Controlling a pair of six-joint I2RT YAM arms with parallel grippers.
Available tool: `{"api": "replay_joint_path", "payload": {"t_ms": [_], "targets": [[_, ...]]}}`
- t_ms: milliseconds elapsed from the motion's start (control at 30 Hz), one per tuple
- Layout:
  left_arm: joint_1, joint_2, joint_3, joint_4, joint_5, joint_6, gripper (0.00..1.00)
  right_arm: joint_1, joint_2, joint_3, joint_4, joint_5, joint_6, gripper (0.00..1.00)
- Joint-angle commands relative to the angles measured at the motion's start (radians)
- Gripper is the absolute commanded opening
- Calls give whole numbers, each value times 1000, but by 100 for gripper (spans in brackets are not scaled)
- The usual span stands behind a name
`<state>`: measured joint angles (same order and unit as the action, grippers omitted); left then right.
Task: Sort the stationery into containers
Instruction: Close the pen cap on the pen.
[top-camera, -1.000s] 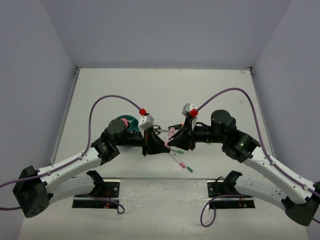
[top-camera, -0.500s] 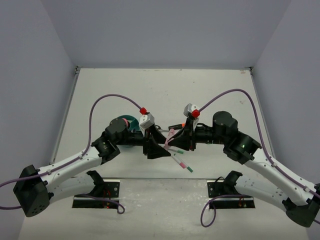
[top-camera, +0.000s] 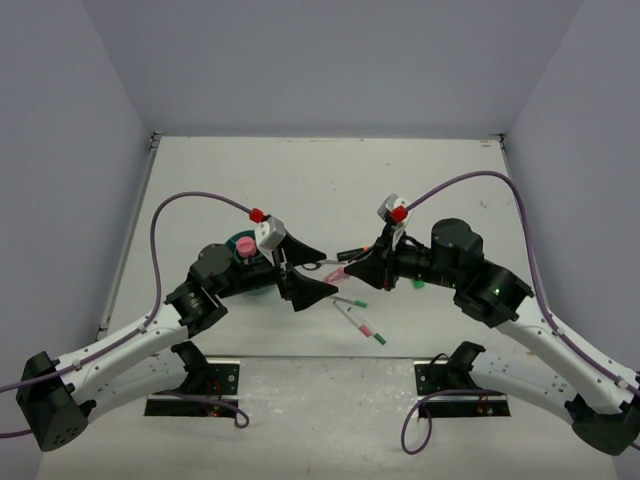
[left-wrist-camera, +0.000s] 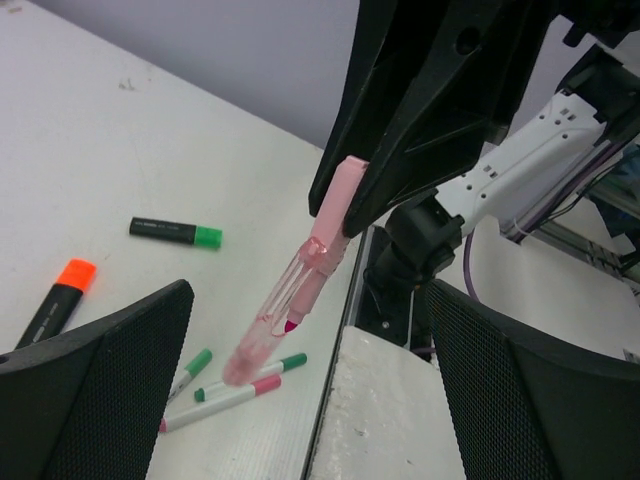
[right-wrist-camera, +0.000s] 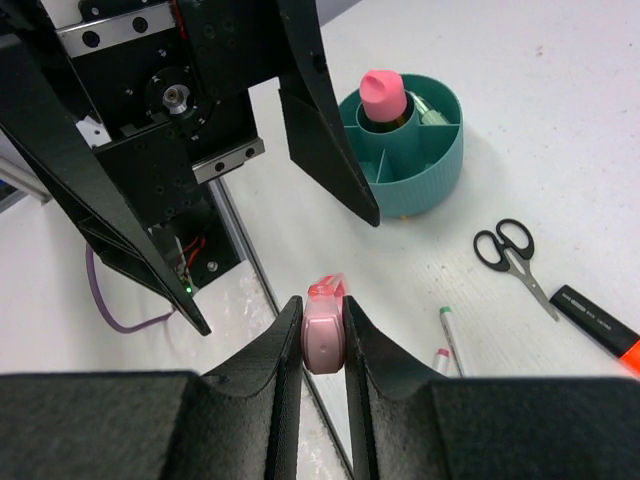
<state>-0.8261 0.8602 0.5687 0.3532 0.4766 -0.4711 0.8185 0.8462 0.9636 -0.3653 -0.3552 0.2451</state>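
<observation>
Right fingers clamped on pink tube, left fingers spread apart, green-capped highlighter print unreadably small

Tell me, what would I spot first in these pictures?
The pink tube, pinched in the right hand, hangs in mid-air. The left hand gapes wide open right in front of it. Near the left hand, a round teal organizer sits on the table with a pink-capped bottle in one compartment.
</observation>
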Motion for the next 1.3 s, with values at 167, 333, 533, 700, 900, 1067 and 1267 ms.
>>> {"api": "replay_joint_path", "payload": {"t_ms": [167, 333, 533, 700, 900, 1067, 1267], "targets": [[1, 7, -122, 277, 134, 63, 100, 2, -39, 95, -21, -124, 19, 0], [2, 60, -139, 418, 250, 2, 97, 2, -42, 93, 2, -191, 29, 0], [1, 85, -134, 461, 283, -9, 61, 1, -44, 98, -6, -180, 18, 0], [1, 78, -144, 464, 286, -8, 44, 2, -42, 112, -30, -132, 4, 0], [1, 77, -140, 460, 309, -19, 23, 2, -26, 112, -19, -142, 11, 0], [1, 83, -127, 445, 332, -26, 1, 2, -2, 106, 4, -168, 22, 0], [1, 81, -108, 424, 337, -23, 0, 2, 39, 74, 52, -247, 49, 0]]}}
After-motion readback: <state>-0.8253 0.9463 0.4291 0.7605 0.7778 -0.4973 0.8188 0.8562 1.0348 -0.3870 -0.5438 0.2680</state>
